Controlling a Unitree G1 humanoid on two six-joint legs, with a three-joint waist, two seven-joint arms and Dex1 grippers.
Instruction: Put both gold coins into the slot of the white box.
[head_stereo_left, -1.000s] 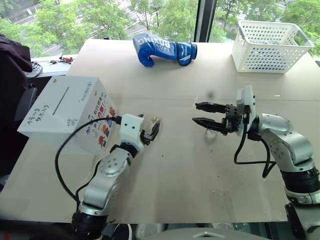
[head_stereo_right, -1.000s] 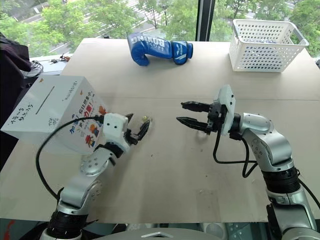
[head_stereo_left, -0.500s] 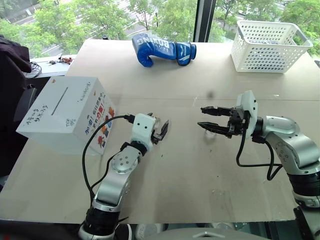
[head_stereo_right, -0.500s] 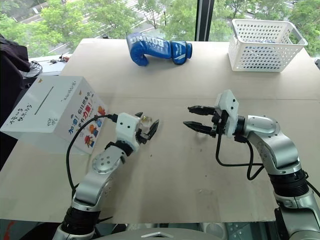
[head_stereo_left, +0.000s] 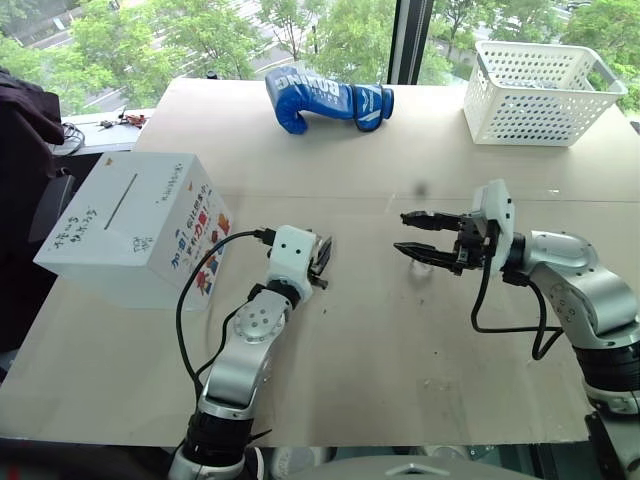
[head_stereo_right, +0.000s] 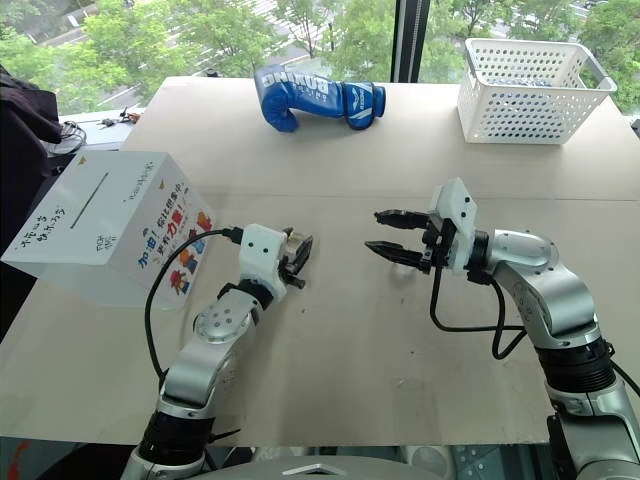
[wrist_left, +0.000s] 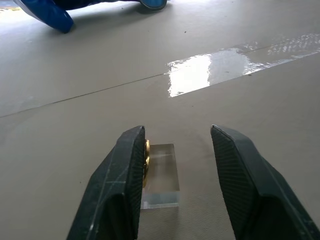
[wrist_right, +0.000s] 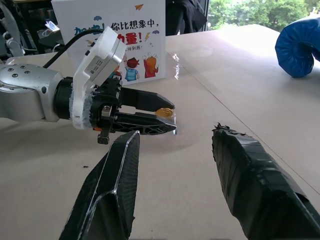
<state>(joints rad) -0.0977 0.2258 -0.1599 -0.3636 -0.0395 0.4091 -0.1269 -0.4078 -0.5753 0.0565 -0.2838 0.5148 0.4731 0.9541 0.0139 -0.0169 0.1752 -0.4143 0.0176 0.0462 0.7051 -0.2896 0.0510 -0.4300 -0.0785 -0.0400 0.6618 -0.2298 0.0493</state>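
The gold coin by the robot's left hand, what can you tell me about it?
The gold coin is small, round and shiny yellow. It stands on edge against one side of a clear plastic block that rests on the table. The left end effector has a finger on each side of them, and the coin lies against the inner face of one black finger. The other finger stands apart from the block.

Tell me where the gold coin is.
The gold coin sits on a clear block between the left pincer's fingers, right of the white box.
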